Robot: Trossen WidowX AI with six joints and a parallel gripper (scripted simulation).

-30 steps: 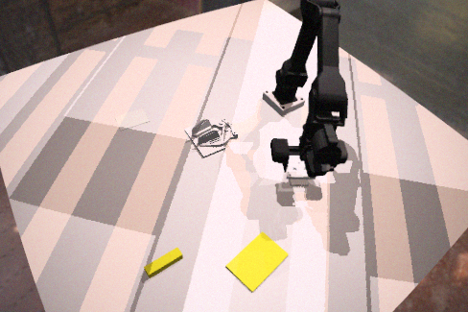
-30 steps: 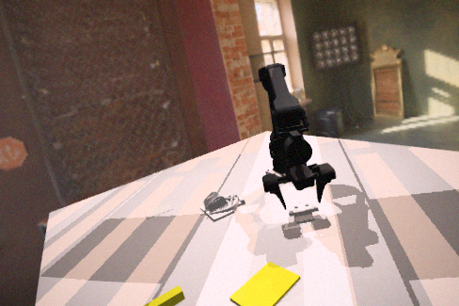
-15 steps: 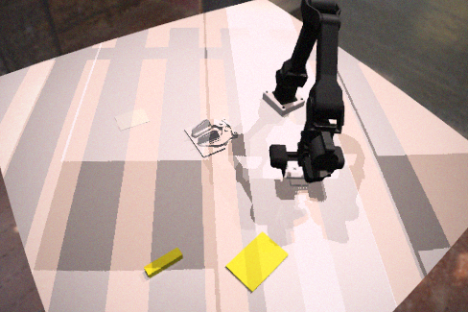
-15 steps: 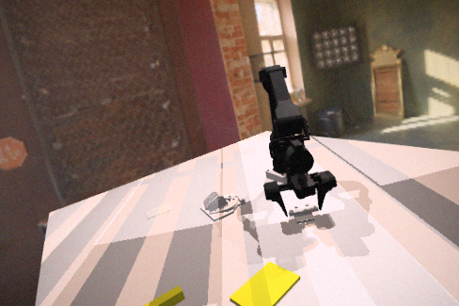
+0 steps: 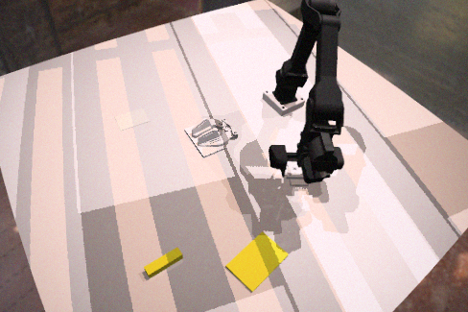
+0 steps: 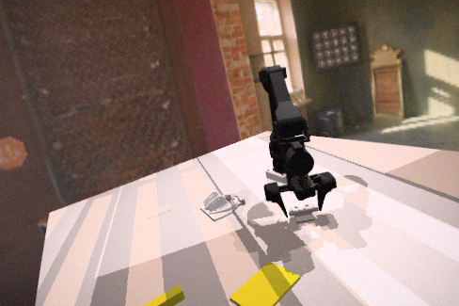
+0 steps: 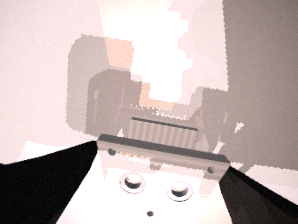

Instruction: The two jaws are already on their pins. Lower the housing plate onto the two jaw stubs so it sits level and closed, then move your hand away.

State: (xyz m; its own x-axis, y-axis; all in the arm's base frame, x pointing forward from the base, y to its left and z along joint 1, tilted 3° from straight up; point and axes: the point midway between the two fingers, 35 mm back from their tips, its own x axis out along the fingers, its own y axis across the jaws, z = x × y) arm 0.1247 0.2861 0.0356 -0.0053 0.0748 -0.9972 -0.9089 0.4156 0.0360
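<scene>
While jaws [image 5: 307, 172] [image 6: 303, 211] [image 7: 164, 154] gape, yellow pieces [image 5: 256, 262] [image 6: 266, 286] lie apart.
</scene>
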